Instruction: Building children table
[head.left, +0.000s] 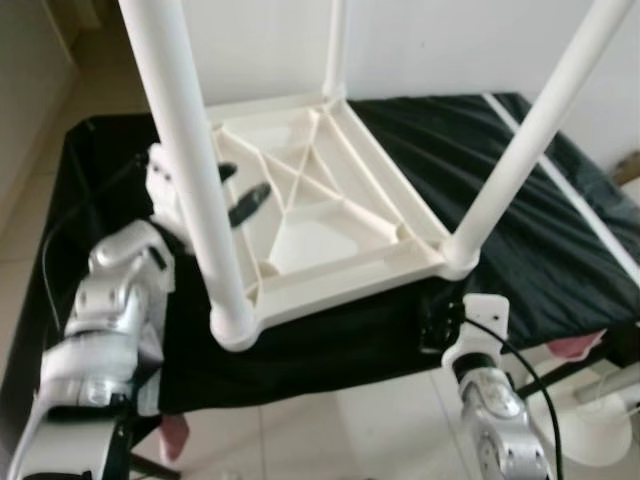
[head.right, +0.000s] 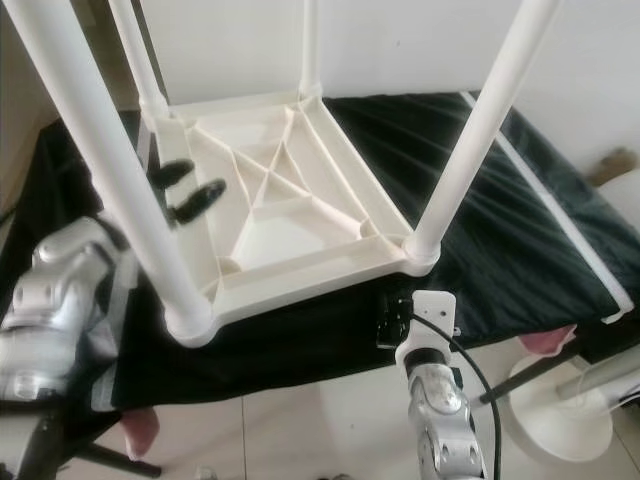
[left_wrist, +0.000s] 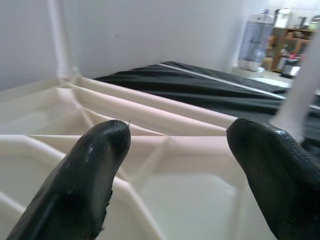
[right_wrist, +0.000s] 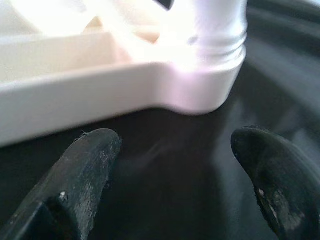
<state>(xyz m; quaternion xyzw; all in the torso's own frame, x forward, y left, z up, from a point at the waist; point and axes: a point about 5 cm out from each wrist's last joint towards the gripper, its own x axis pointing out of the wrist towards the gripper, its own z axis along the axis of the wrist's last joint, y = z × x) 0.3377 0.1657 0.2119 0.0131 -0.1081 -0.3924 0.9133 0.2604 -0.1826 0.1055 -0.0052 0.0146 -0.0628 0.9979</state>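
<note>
Over the upturned table top (head.left: 320, 200), left gripper (head.left: 240, 195) hovers with jaws open — nearer the leg (head.left: 195, 170); right gripper (right_wrist: 175, 165), jaws open, sits below the front corner.

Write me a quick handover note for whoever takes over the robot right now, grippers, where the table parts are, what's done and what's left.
Left gripper: open, empty, held over the ribbed underside of the white tabletop, on its left side.
Right gripper: open, empty, low at the front edge of the black cloth, just before the near right leg.
The tabletop lies upside down on the cloth, with four white legs standing in its corners.
Done: all legs appear fitted.
Left: probably check that the legs are tight, then turn the table upright.
</note>
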